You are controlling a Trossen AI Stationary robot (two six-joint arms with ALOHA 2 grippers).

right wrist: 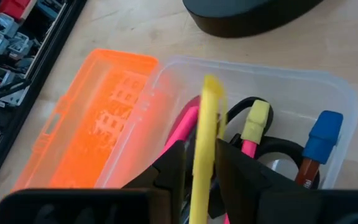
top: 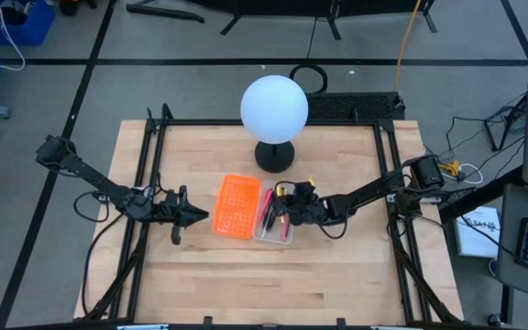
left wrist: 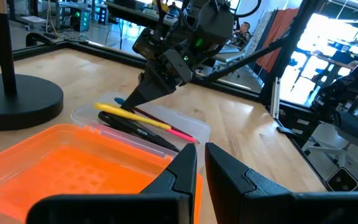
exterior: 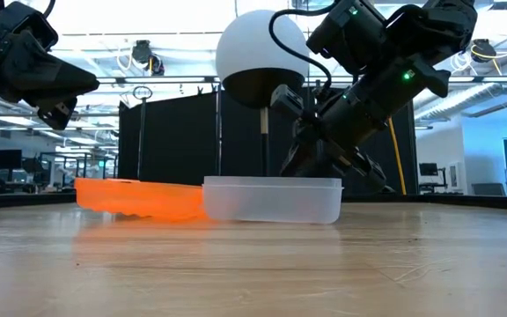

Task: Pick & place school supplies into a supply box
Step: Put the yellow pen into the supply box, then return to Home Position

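Right jaws clenched on yellow pencil, its long axis along the supply box directly below me; left jaws shut, idle

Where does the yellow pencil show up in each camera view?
High: yellow pencil over the box, at the right end effector.
Low: hidden behind the box wall.
Left wrist: centre, slanting over the box.
Right wrist: centre, between the fingers.
Shared landmark: the orange panel beside the box.
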